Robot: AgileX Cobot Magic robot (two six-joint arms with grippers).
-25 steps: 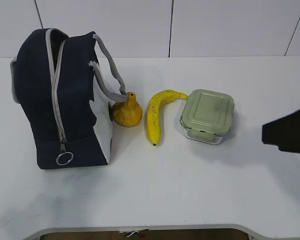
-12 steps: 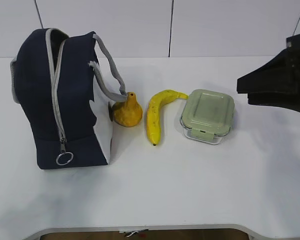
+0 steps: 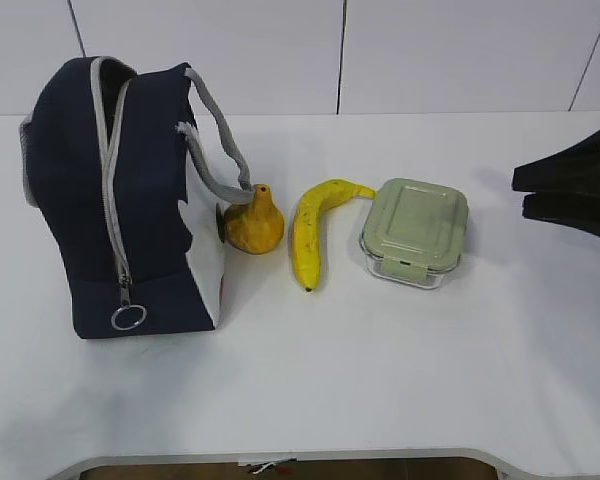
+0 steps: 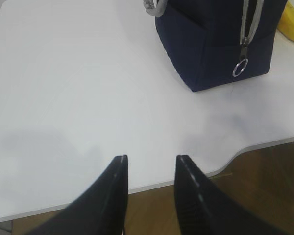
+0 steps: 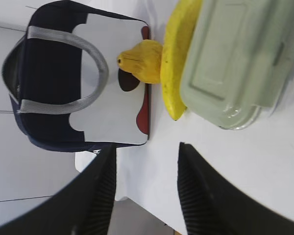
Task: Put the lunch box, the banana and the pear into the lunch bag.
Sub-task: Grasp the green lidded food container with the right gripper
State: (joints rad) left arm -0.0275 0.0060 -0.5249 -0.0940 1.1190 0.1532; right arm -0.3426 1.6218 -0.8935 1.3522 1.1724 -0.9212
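Lunch bag [image 3: 120, 200]: upright at the table's [image 3: 380, 380] left; zipper open
Pear [image 3: 256, 222]: just beside the bag
Banana [image 3: 312, 232]: between pear and lunch box [image 3: 415, 231]
Left gripper [image 4: 149, 169]: jaws apart, empty
Right gripper [image 5: 146, 161]: jaws apart, empty

We list: navy lunch bag [image 3: 120, 200], upright at left, grey zipper open; yellow-orange pear [image 3: 256, 222] just beside its white panel; curved banana [image 3: 313, 232] between pear and green-lidded lunch box [image 3: 415, 232], lid on.
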